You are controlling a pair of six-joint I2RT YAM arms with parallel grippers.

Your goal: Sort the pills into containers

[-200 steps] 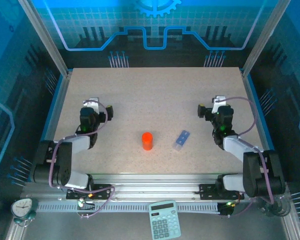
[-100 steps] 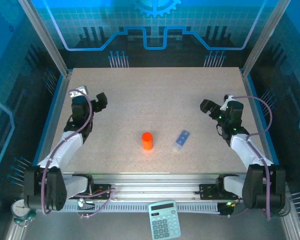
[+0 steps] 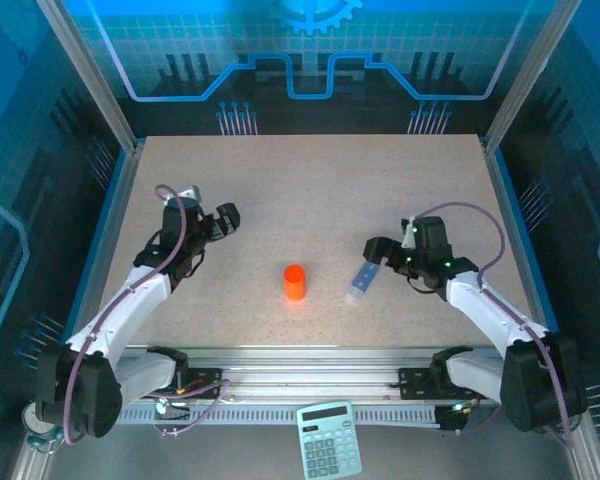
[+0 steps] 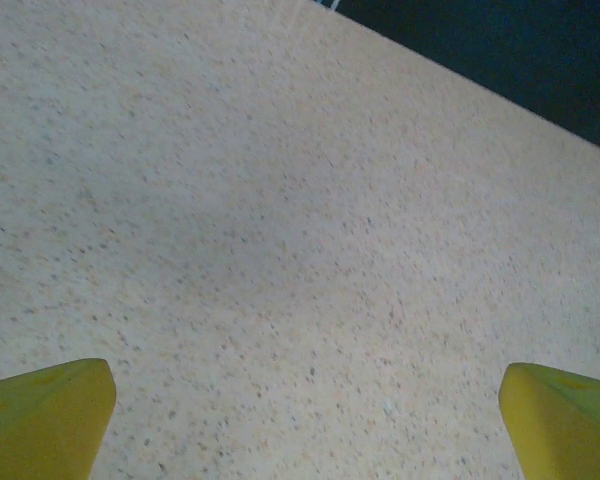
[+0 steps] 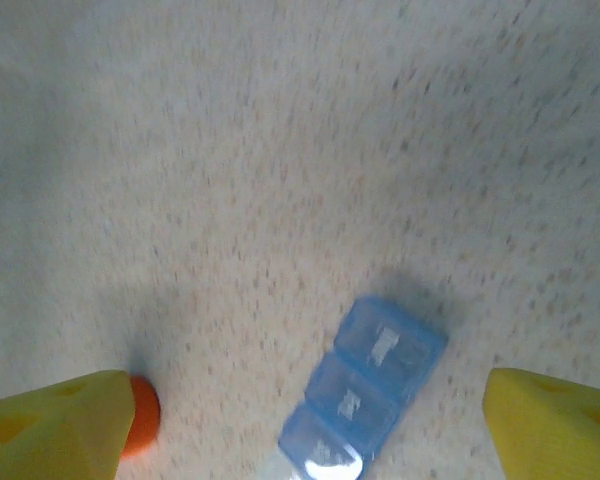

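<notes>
Right gripper (image 3: 377, 250) spread wide, holding nothing, just beside pill box (image 3: 362, 279), left gripper (image 3: 223, 218) wide, orange bottle (image 3: 294, 282) upright.

light: even, bright | shadows: soft | right wrist view: motion-blurred

Nothing legible: white marks on the pill box (image 5: 365, 385) lids and the calculator (image 3: 329, 440) keys are too unclear.

Pill box (image 3: 362, 281): small, flat, rectangular, translucent blue. Lies flat on table (image 3: 310, 190), set diagonally, right of centre, toward near edge. Right wrist view: three compartments (image 5: 365, 395) in row, pale mark on each, nearest one glaring.
</notes>
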